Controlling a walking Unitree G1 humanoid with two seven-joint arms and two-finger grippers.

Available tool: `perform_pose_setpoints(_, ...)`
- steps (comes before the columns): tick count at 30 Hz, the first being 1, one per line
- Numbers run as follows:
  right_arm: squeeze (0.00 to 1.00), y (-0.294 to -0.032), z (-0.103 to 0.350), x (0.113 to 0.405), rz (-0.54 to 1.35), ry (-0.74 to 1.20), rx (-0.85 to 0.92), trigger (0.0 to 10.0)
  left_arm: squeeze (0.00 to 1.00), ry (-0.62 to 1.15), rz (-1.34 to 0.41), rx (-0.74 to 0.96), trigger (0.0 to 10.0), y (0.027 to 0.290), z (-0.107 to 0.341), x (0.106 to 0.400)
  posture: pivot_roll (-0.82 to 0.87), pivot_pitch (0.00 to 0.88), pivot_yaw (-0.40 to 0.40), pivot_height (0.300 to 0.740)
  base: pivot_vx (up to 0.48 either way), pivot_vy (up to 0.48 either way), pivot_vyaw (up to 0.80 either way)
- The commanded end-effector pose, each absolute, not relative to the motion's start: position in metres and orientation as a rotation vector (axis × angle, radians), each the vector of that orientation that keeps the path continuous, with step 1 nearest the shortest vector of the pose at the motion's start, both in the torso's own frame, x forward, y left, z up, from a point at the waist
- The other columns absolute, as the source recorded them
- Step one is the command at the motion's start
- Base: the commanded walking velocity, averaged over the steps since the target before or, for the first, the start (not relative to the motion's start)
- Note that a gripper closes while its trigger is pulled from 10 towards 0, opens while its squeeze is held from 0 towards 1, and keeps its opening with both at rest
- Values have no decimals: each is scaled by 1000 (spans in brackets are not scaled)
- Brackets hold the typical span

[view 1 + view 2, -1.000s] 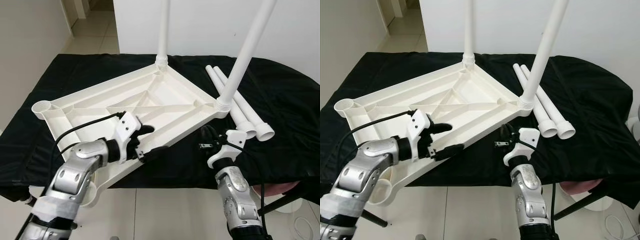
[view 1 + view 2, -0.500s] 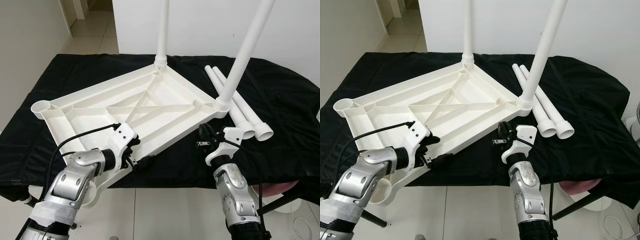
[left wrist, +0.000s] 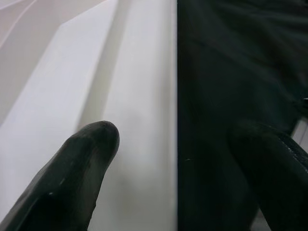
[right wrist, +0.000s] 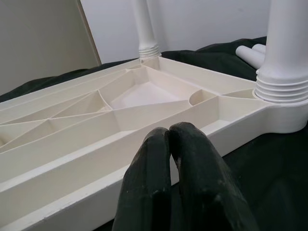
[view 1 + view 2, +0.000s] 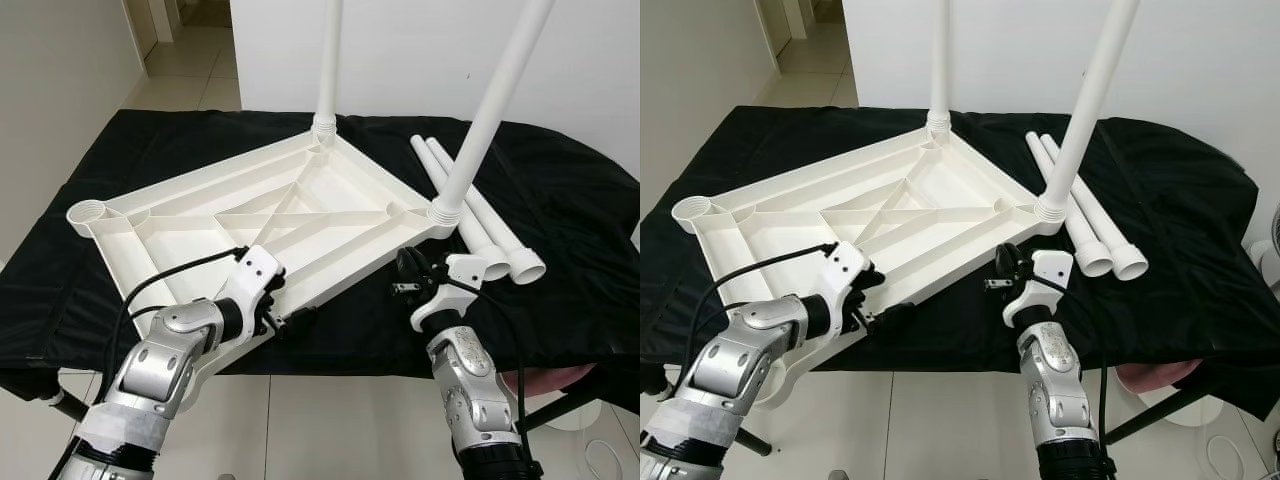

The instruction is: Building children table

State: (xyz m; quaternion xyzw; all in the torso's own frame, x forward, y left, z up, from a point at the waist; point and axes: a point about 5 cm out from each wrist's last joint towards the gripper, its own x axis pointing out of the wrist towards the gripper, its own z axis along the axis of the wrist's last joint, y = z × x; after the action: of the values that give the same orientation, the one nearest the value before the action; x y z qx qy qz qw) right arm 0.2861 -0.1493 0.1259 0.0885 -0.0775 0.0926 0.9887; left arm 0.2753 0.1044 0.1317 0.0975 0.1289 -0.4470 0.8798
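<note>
White plastic tabletop (image 5: 270, 215) lies upside down at frame centre on the black-draped bench (image 5: 590, 230), its lower-left corner overhanging the front edge. Two legs are screwed in upright (ribbed underside facing up), two loose legs (image 5: 480, 215) lie at right. Left gripper (image 5: 278, 308) is spread, straddling the near rim; right gripper (image 5: 1006, 268), fingers pressed together, sits just beside that rim. Bare cloth right of the legs.

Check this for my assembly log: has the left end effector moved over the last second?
Yes. The left end effector has moved down, from just above to the near edge of the upturned tabletop, straddling it, fingers open.
</note>
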Motion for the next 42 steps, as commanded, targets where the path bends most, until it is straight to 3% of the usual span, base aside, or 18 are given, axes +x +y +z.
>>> perform_pose_setpoints(1,0,-151,124,288,181,-146,174,10000,0,234,-1066,204,10000,95,137,265,-70,0,-23,740,0,0,0)
perform_pose_setpoints(13,0,-152,126,290,172,-153,171,10000,0,280,-1101,289,10000,85,125,265,-81,0,-18,740,0,0,0)
perform_pose_setpoints(20,0,-151,127,291,164,-158,177,10000,0,318,-926,283,10000,83,119,284,-87,0,-10,740,0,0,0)
perform_pose_setpoints(30,0,-151,127,291,158,-161,181,10000,0,308,-806,254,9765,86,122,298,-91,0,-8,740,0,0,0)
perform_pose_setpoints(31,0,-151,127,291,156,-162,181,10000,0,309,-773,257,4667,88,121,301,-93,0,-6,740,0,0,0)
perform_pose_setpoints(32,0,-151,127,291,156,-162,181,10000,0,309,-773,257,4667,88,121,301,-93,0,-6,740,0,0,0)
perform_pose_setpoints(33,0,-152,127,291,154,-163,180,10000,0,305,-748,260,3490,89,120,303,-93,0,-6,740,0,0,0)
perform_pose_setpoints(34,0,-152,127,291,152,-164,179,10000,0,301,-730,259,0,89,120,304,-95,0,-5,740,0,0,0)
perform_pose_setpoints(42,0,-152,127,290,146,-165,181,10000,0,291,-679,247,0,89,120,307,-96,0,-4,740,0,0,0)
